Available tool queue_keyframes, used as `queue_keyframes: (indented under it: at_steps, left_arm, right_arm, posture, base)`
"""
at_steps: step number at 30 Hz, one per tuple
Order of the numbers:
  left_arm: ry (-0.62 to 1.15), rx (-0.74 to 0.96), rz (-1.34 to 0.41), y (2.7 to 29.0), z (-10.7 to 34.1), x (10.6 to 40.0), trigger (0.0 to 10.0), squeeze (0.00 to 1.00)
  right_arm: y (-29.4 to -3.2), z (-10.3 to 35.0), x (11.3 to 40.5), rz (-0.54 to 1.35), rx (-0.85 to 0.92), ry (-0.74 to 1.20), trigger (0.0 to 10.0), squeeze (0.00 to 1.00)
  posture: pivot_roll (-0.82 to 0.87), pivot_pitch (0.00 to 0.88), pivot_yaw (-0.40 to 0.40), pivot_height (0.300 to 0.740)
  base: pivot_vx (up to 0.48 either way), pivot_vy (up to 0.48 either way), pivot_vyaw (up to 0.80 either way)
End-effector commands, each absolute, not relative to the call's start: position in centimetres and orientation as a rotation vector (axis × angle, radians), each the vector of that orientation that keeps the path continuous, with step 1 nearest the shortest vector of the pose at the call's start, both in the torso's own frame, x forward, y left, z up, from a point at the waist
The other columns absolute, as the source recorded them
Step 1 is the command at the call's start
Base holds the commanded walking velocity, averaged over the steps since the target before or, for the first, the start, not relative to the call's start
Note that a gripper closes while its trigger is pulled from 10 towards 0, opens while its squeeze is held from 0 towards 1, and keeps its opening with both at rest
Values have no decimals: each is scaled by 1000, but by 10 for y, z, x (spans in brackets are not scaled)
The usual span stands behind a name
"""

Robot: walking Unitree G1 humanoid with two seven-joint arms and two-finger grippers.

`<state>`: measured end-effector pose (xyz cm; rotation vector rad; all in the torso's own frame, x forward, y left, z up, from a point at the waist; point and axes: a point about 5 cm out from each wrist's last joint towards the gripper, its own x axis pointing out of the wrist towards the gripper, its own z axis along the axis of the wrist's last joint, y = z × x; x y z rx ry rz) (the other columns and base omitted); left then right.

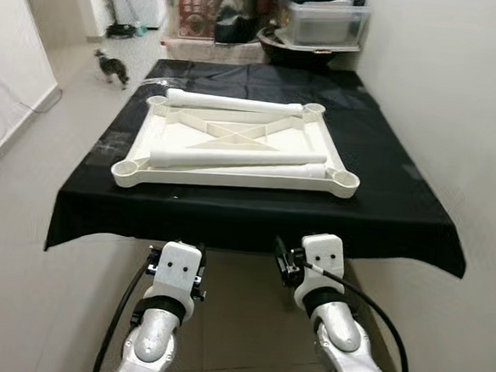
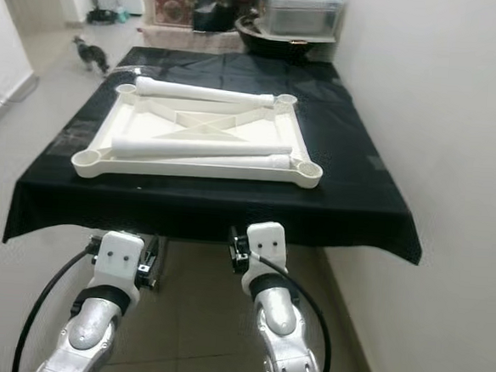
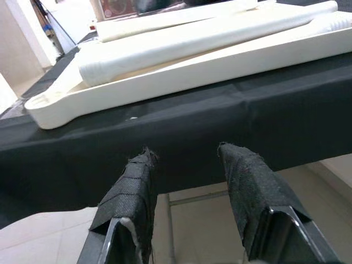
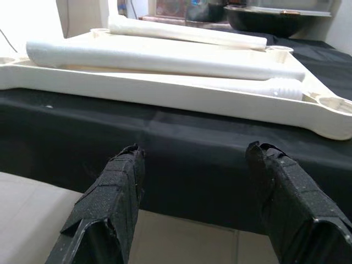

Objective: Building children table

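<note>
A white plastic child's tabletop (image 1: 329, 149) lies upside down on a table draped in black cloth (image 1: 392, 196), with round leg sockets at its corners. One white leg (image 1: 237, 104) rests along its far edge. Two more legs (image 1: 233, 158) lie side by side near its front edge. My left arm (image 1: 176, 273) and right arm (image 1: 321, 266) are held low in front of the table's near edge. The left gripper (image 3: 187, 157) is open, facing the hanging cloth below the tabletop's front rim (image 3: 181, 74). The right gripper (image 4: 195, 149) is open too, wider, level with the cloth just under the rim (image 4: 165, 93).
A white wall (image 1: 458, 99) runs close along the table's right side. Behind the table stand a clear storage box (image 1: 323, 23), a black basin (image 1: 296, 51) and a red box (image 1: 192, 12). A cat (image 1: 112, 66) walks on the tiled floor at the far left.
</note>
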<state>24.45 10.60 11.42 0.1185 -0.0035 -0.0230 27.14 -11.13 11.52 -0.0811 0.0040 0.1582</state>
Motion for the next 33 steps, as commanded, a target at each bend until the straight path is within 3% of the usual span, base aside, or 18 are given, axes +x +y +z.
queue_keyframes:
  at_steps: [1, 9, 23, 33]
  left_arm:
    - [16, 123, -18, 110, 110, 243, 10000, 0]
    - [18, 123, -28, 110, 109, 243, 10000, 0]
    - [-6, 142, -11, 115, 114, 245, 10000, 0]
    - [-56, 162, -9, 120, 124, 250, 10000, 0]
  right_arm:
    - [-108, 112, 270, 164, -83, 13, 10000, 0]
    - [-107, 110, 270, 163, -80, 16, 10000, 0]
    - [-106, 110, 270, 161, -70, 16, 10000, 0]
    - [-111, 113, 272, 116, -47, -2, 10000, 0]
  posture:
    - [30, 0, -4, 740]
    - [41, 0, -9, 740]
    - [81, 0, -17, 740]
    - [88, 0, -18, 740]
  base:
    - [0, 480, 0]
    - [0, 480, 0]
    - [0, 0, 0]
    - [302, 0, 0]
